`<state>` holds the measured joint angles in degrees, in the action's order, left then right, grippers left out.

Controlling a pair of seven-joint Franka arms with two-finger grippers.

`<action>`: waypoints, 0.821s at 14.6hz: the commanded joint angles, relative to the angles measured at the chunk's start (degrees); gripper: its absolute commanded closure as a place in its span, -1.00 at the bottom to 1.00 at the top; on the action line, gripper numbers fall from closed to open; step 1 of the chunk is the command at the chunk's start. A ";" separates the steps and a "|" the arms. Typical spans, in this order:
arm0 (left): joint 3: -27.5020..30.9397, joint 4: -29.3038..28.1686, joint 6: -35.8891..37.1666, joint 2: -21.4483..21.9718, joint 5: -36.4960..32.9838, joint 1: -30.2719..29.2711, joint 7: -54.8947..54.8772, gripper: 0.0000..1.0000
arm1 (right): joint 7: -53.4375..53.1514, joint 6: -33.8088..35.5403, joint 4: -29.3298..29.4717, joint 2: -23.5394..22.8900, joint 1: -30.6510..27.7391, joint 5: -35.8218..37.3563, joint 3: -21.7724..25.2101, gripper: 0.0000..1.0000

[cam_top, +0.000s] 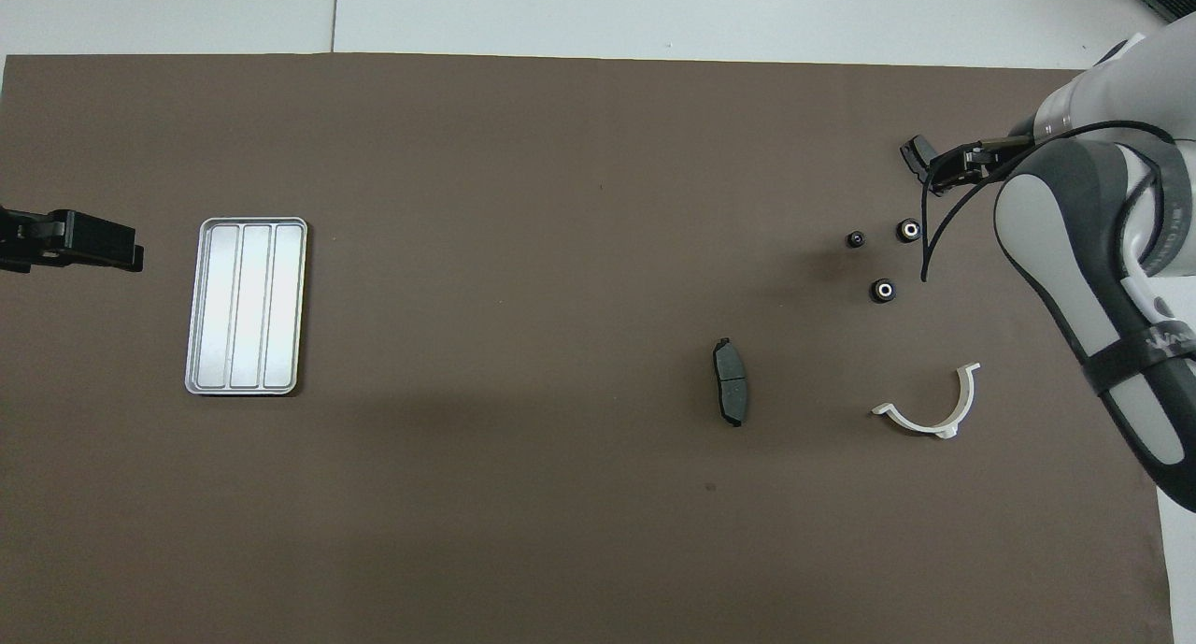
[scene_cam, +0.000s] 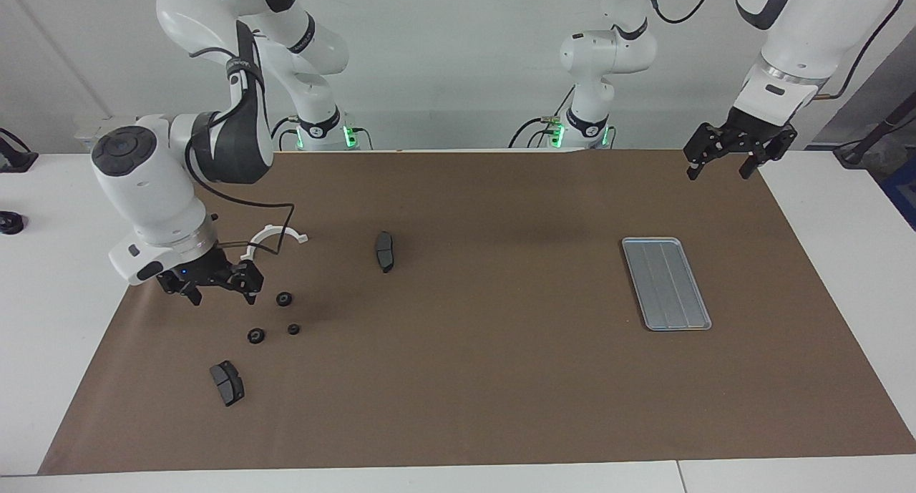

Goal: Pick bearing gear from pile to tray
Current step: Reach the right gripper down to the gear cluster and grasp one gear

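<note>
the right gripper (scene_cam: 222, 299) hangs low over the brown mat (scene_cam: 486, 378), jaws open and holding nothing, just beside the 3 black gears (scene_cam: 284, 300) of the pile at the right arm's end of the table. the left gripper (scene_cam: 719, 165) waits with open jaws above the mat's end beside the tray. the tray (scene_cam: 666, 283) lies bare toward the left arm's end.

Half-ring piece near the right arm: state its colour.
White; the half-ring piece shows best in the overhead view.
</note>
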<state>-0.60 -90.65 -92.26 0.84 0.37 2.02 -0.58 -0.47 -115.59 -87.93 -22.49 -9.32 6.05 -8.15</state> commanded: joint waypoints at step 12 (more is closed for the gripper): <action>-0.54 -1.81 0.32 1.71 0.86 -0.70 -0.39 -1.00 | 0.91 -13.60 -8.84 -6.69 -3.42 -0.52 -0.73 -0.89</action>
<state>-0.91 -90.65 -92.25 0.85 0.40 1.99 -0.58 -0.33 -126.89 -95.03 -28.99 -12.16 5.94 -8.26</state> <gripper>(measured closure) 0.000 0.044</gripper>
